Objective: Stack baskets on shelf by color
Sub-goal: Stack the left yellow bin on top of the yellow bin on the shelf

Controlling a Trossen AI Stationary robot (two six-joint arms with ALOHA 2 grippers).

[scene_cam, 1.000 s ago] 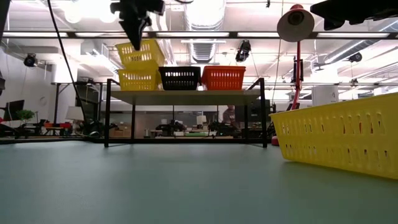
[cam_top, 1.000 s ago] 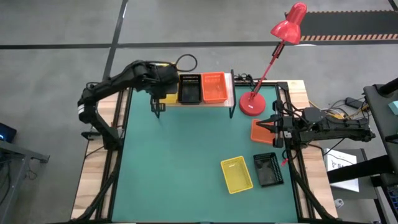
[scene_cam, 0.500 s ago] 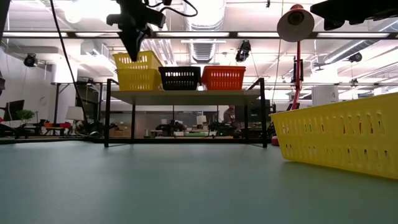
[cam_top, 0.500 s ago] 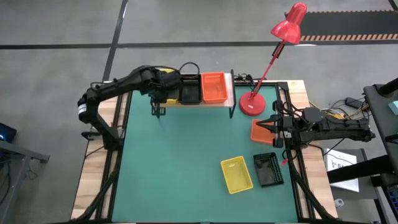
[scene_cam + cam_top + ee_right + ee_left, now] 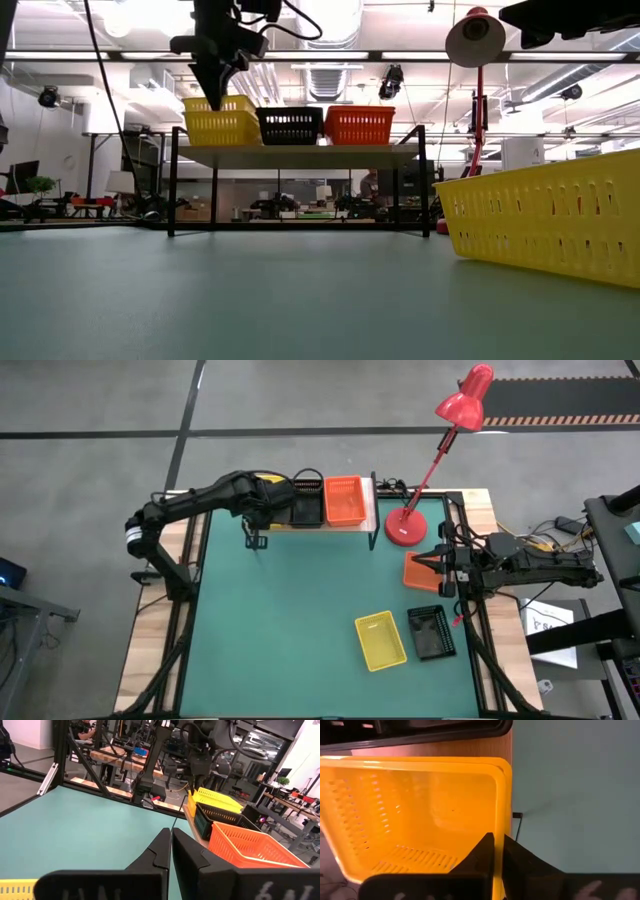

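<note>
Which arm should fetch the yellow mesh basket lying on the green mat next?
Probably right: the right gripper is shut and empty, near the yellow mesh basket. The left gripper is shut at a yellow basket on the shelf.

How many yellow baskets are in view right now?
3. Two sit nested on the shelf's left end, the upper yellow basket inside the lower one. The third lies on the table beside the black basket. I see no others.
</note>
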